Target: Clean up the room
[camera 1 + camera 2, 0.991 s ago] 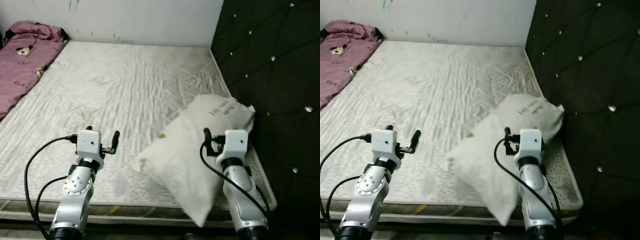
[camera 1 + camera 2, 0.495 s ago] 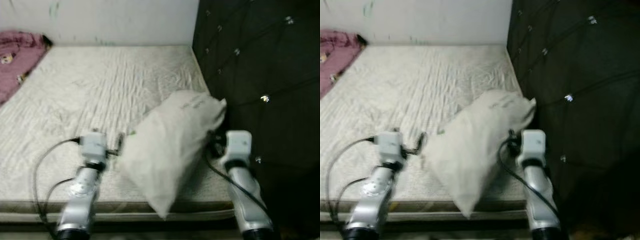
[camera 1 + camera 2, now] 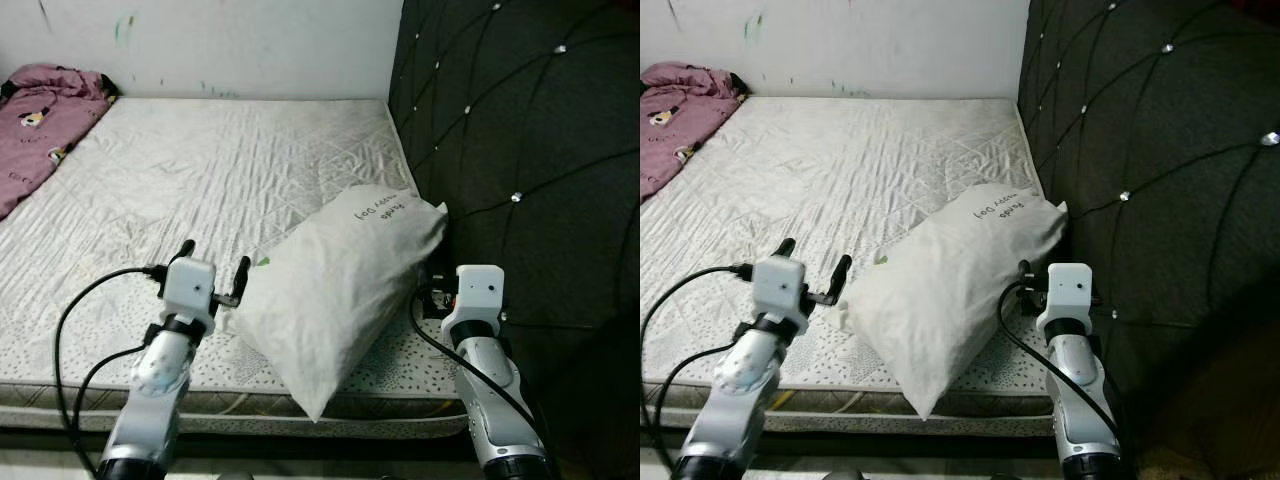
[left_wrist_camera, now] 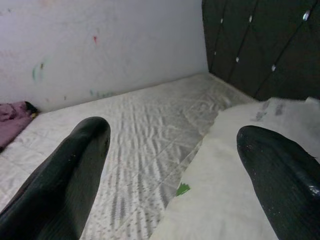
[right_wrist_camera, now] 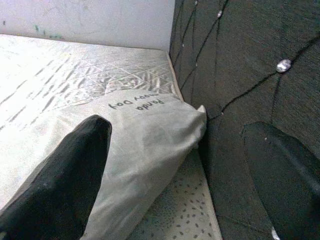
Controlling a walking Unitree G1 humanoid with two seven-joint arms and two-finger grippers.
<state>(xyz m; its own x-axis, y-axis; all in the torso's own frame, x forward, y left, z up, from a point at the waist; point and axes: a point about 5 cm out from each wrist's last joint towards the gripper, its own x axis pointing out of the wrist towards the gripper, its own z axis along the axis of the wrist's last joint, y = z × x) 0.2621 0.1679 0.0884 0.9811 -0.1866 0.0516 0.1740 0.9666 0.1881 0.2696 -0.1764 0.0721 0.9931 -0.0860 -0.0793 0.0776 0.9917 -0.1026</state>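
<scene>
Pillow (image 3: 340, 275) lies diagonally on the bare mattress (image 3: 200, 170), near the front edge, with its upper corner close against the dark tufted headboard (image 3: 520, 150) and its lower corner overhanging the mattress edge. Left gripper (image 3: 212, 268) is raised over the mattress just beside the pillow's left flank; its two fingers stand wide apart and hold nothing, and in the left wrist view one finger (image 4: 280, 185) overlaps the pillow fabric while the other sits over the quilted surface. Right gripper (image 5: 170, 165), at the gap between pillow and headboard, also has its fingers spread wide and empty, one over the pillow and one against the headboard padding. A crumpled pink blanket (image 3: 45, 120) lies at the far left of the mattress. The step in hand appears to be squaring the pillow against the headboard. Recommended procedure: bring both grippers against opposite long sides of the pillow, close on folds of fabric, not on the filling, lift the overhanging corner clear of the edge first, then rotate the pillow parallel to the headboard. Keep the right gripper off the tufted panel to avoid snagging.
</scene>
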